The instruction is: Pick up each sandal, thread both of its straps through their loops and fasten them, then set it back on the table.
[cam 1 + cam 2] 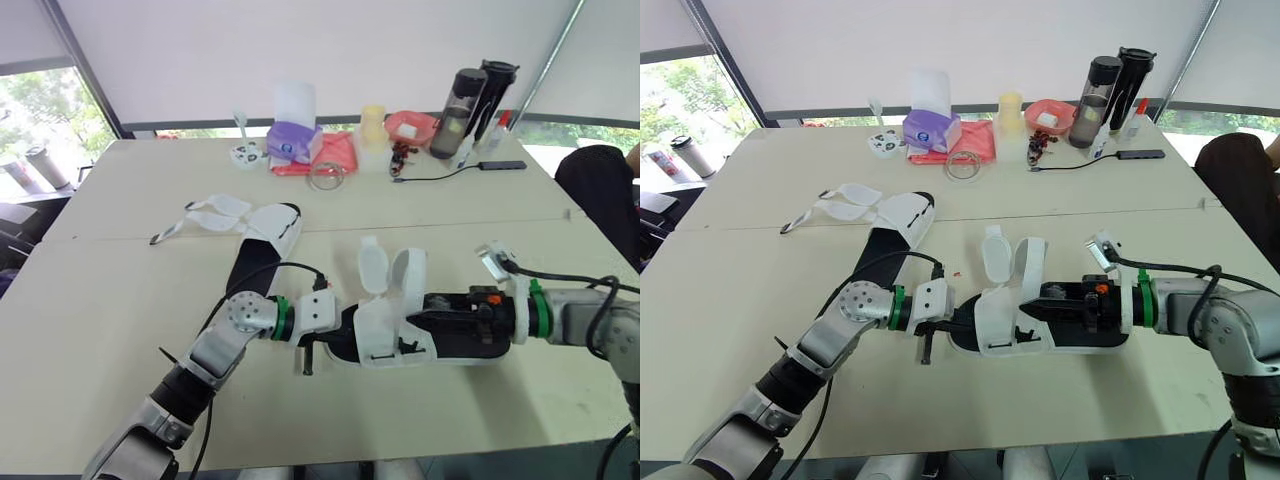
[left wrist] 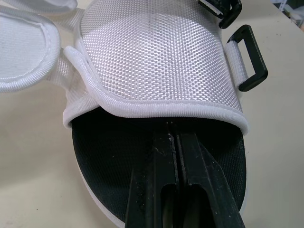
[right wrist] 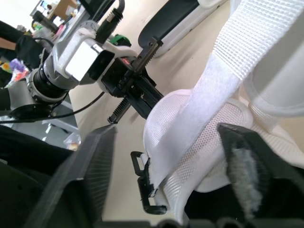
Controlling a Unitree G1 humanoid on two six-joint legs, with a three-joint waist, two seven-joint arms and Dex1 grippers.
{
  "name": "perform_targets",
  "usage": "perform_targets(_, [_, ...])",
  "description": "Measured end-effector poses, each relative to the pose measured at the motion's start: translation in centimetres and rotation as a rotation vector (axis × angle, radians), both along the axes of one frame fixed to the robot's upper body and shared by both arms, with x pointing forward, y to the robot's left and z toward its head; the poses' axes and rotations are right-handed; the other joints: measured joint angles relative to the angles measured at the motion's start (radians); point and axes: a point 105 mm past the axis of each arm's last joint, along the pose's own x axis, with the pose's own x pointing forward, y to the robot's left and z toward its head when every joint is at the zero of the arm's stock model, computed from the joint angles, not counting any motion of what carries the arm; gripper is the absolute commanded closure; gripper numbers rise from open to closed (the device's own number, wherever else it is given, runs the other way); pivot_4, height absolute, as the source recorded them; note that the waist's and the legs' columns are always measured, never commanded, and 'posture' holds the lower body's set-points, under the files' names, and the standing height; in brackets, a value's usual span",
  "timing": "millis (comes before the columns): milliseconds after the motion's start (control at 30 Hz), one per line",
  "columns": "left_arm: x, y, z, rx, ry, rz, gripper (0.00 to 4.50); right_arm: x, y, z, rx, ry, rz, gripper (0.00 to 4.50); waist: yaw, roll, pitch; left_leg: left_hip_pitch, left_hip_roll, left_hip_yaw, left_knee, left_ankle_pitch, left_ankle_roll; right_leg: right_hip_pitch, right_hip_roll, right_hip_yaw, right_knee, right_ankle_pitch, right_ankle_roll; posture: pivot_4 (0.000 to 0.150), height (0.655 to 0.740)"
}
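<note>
My forearms face across the sandal (image 1: pixel 400 330) — left claw (image 2: pixel 173 130) pressed together under its toe band (image 2: pixel 152 57), right claw (image 3: pixel 168 130) spread around a strap (image 3: pixel 228 80).

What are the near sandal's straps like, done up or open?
Open. The toe-side strap sticks up loose above the sandal, the other arches over to its loop, and a black loop hangs empty.
</note>
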Motion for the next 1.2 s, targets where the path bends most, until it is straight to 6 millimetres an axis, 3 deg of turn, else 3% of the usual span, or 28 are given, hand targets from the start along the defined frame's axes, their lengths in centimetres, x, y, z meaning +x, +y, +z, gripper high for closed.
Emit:
perform_targets(467, [0.3,-0.1,0.0,-0.002,0.003,0.002,4.50,-2.0,1.7,-0.9,0.117,0.102,-0.069,1.04,0.000,0.000,0.000,0.000,0.000,0.000,0.000,0.000,0.000,0.001,0.000,0.000,0.000,0.000,0.000,0.150,0.7400])
perform_targets(567, [0.3,-0.1,-0.1,-0.003,0.003,0.002,4.50,-2.1,1.6,-1.3,0.117,0.117,-0.093,2.27,0.000,0.000,0.000,0.000,0.000,0.000,0.000,0.000,0.000,0.001,0.000,0.000,0.000,0.000,0.000,0.150,0.7400])
perform_targets(700, [0.3,-0.1,-0.1,-0.003,0.003,0.002,4.50,-2.0,1.5,-1.6,0.114,0.112,-0.113,4.44,-0.001,0.000,0.000,0.000,0.000,0.000,0.000,0.000,0.000,0.001,0.000,0.000,0.000,0.000,0.000,0.150,0.7400])
perform_targets(1200, [0.2,-0.3,-0.1,0.019,-0.043,-0.014,4.50,-0.4,1.5,0.6,0.062,0.075,-0.005,4.44,0.000,0.000,0.000,0.000,0.000,0.000,0.000,0.000,0.000,0.001,0.000,0.000,-0.001,0.000,0.000,0.150,0.7400])
